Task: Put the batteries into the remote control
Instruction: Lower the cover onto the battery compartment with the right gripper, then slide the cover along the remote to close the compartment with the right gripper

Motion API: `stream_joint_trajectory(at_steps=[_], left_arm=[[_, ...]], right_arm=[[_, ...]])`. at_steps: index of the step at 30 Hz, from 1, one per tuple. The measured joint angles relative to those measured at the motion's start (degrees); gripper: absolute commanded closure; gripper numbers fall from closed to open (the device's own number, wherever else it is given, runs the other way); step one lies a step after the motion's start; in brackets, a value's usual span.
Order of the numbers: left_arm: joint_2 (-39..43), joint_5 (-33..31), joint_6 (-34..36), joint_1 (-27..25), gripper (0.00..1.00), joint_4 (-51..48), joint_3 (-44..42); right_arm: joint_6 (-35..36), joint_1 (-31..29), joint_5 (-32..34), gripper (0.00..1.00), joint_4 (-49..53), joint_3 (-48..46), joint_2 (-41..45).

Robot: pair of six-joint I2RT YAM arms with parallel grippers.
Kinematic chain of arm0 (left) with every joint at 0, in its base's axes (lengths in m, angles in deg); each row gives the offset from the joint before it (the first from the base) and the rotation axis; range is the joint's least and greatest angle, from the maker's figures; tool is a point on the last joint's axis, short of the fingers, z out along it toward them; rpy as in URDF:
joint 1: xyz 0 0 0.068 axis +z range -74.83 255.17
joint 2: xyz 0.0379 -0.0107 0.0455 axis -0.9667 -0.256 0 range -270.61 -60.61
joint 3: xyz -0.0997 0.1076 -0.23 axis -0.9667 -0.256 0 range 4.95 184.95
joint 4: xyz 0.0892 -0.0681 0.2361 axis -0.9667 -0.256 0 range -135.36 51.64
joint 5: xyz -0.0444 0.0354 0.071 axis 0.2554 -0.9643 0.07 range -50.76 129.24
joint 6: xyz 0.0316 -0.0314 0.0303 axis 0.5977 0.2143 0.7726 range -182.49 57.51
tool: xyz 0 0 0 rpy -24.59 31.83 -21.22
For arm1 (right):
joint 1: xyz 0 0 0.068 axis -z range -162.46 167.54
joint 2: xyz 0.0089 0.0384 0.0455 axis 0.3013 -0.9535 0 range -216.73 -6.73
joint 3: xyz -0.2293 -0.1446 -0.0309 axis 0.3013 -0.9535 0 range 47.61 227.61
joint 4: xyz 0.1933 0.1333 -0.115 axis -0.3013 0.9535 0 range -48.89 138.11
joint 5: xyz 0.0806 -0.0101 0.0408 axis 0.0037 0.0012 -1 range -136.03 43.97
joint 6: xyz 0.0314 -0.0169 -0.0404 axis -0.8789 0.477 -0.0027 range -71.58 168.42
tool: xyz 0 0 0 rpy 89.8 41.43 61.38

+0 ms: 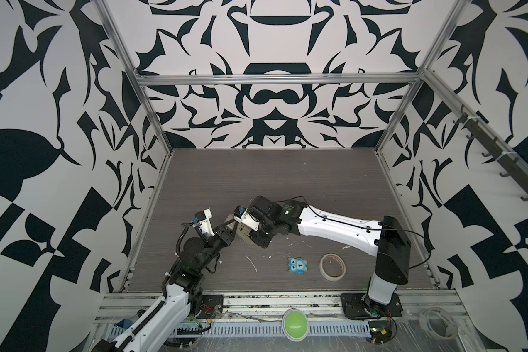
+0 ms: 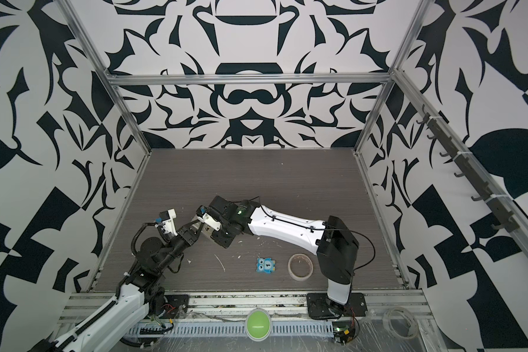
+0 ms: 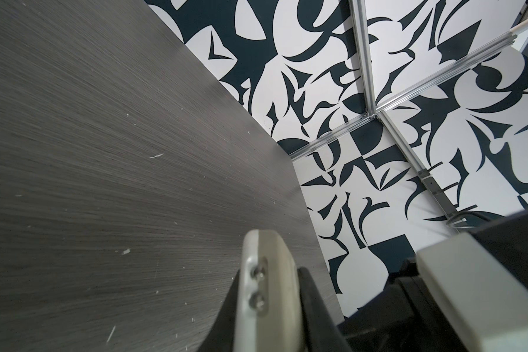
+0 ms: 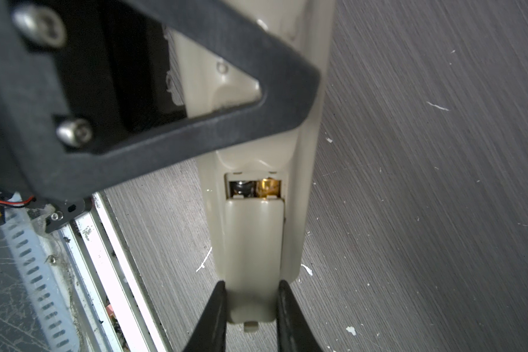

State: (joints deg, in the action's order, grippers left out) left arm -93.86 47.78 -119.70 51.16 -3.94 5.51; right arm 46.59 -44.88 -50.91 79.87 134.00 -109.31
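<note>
The off-white remote control (image 4: 305, 189) is held well above the table, back side up. My left gripper (image 3: 269, 274) is shut on its edge, and its black frame crosses the remote's far half in the right wrist view. Inside the open strip of the compartment lie the batteries (image 4: 267, 186): one gold end and one dark end beside a spring. The battery cover (image 4: 253, 237) hides the remainder of the compartment. My right gripper (image 4: 251, 286) is shut on the cover's outer end. In both top views the grippers meet around the remote control (image 1: 233, 226) (image 2: 199, 226) at the table's left middle.
A blue owl tile (image 1: 298, 266) and a tape roll (image 1: 333, 265) lie near the front right. White scraps (image 1: 251, 262) dot the wood-grain table (image 1: 287, 183). A green dome (image 1: 294, 324) sits on the front rail. Patterned walls and metal rails enclose the table.
</note>
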Motion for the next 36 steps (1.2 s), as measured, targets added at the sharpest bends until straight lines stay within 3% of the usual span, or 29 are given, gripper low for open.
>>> stream_joint_trajectory(at_steps=[36], left_arm=[[-0.09, -0.24, 0.04, 0.11, 1.0, -1.68, 0.0]], right_arm=[[0.07, -0.33, 1.33, 1.0, -0.17, 2.82, -2.89]])
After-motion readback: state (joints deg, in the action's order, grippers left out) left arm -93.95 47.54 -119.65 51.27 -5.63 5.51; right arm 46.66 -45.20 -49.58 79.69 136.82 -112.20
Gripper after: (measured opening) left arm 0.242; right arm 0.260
